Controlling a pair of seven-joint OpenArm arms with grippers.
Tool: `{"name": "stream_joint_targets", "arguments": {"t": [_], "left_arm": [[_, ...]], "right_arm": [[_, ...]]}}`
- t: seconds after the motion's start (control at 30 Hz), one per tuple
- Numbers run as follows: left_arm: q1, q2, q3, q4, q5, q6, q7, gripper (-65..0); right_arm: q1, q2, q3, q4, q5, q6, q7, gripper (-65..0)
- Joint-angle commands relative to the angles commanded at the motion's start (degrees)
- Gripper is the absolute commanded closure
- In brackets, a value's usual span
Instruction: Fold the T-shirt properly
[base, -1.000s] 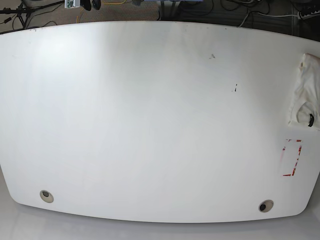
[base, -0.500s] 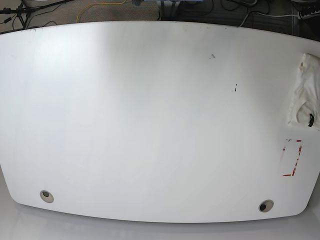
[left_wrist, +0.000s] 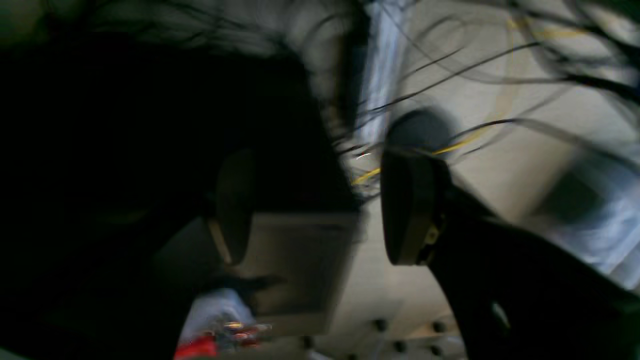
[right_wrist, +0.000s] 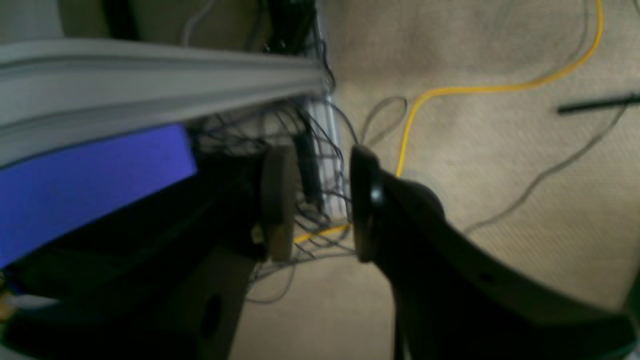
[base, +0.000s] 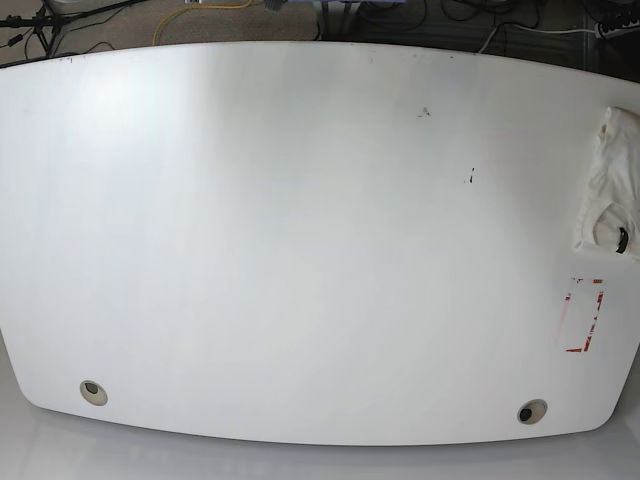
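Observation:
The white T-shirt (base: 610, 185) lies folded at the table's right edge in the base view, its black neck tag (base: 622, 239) showing at its lower end. Neither arm appears in the base view. In the left wrist view my left gripper (left_wrist: 312, 205) is open, with nothing between its fingers; it looks out at floor and cables, blurred. In the right wrist view my right gripper (right_wrist: 317, 200) is open too, empty, hanging beyond the table edge (right_wrist: 150, 75) above the carpet. The T-shirt shows in neither wrist view.
The white table (base: 300, 240) has two cable holes (base: 92, 391) (base: 531, 411) near its front edge and a red-marked rectangle (base: 582, 315) at the right. Cables lie on the floor, among them a yellow cable (right_wrist: 450, 92).
In the base view the dark objects past the table's far left edge have gone from sight. The T-shirt has not moved.

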Motion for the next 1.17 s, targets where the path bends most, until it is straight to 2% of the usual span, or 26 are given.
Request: {"name": "stream_joint_targets", "arguments": {"t": [0.1, 0.3, 0.43, 0.53, 0.73, 1.17], "left_arm": [[-3.2, 0.2, 1.5, -2.6, 0.0, 1.4, 0.4, -36.7], [-7.7, 0.4, 1.9, -7.6, 0.1, 6.1, 0.4, -36.7], [-10.4, 1.5, 2.0, -10.0, 0.1, 6.8, 1.4, -36.7], [-11.3, 1.6, 2.0, -10.5, 0.1, 6.8, 2.4, -36.7], [-11.4, 1.6, 2.0, -10.5, 0.1, 6.9, 2.7, -36.7], [-11.4, 1.8, 2.0, -10.5, 0.1, 6.9, 2.7, -36.9]], "right_arm": [[3.1, 0.0, 0.0, -4.1, -2.1, -3.16, 0.0, -17.3], [8.3, 0.0, 0.0, -10.1, -6.4, -7.56, 0.0, -17.4], [11.0, -0.1, 0.0, -12.7, -7.1, -10.46, -0.2, -17.8], [12.4, -0.1, -0.1, -14.8, -7.2, -11.25, -0.2, -17.8], [14.6, -0.1, -0.1, -18.0, -7.2, -11.25, -0.2, -17.8], [14.7, -0.4, -0.1, -18.1, -7.2, -11.25, -0.2, -17.8]]}}
